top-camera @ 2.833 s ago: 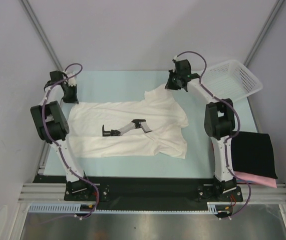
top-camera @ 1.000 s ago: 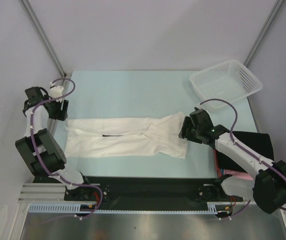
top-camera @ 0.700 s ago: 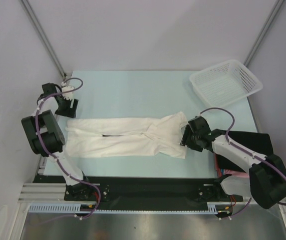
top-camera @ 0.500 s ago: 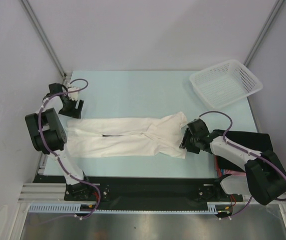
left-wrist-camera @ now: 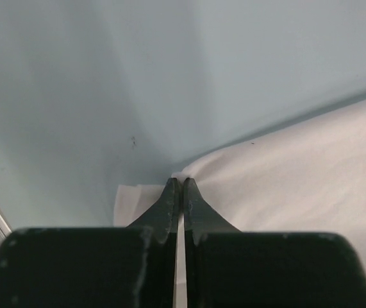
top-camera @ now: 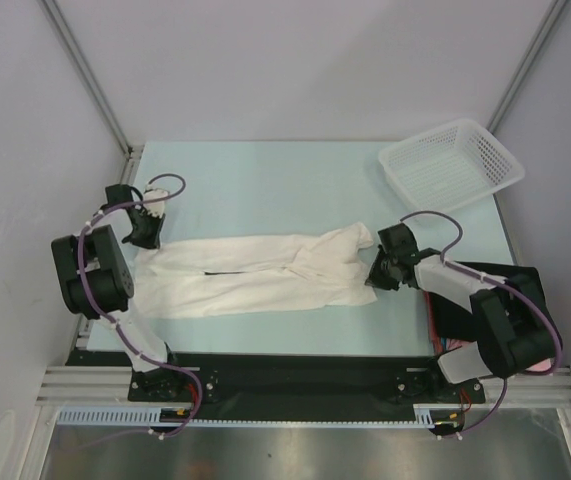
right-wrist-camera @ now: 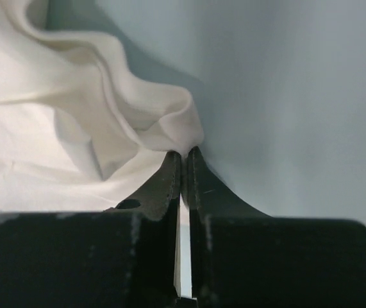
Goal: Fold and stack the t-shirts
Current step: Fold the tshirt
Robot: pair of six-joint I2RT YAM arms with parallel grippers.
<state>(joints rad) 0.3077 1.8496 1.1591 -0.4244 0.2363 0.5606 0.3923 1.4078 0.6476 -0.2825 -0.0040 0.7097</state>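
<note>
1. The white t-shirt [top-camera: 255, 275] lies across the middle of the pale blue table [top-camera: 265, 180], doubled lengthwise into a long band, with its hem end at the left and its sleeve end bunched at the right
2. The left gripper [top-camera: 148, 232] sits low at the band's far left corner; its wrist camera shows the jaws pressed together with the cloth's corner nipped at their tips
3. The right gripper [top-camera: 378, 268] is down at the opposite end, its jaws clamped on a raised ruffle of the same shirt
4. A folded black t-shirt [top-camera: 455, 325] rests at the table's right near side, partly under the right arm, and a white mesh basket [top-camera: 495, 175] stands at the far right corner
5. With both ends pinched, turning the band on the table appears to be the step in hand
6. The next move likely calls for the left arm to draw its end nearer while the right arm carries its end farther back, turning the band slantwise, before the bundle goes onto the black shirt
</note>
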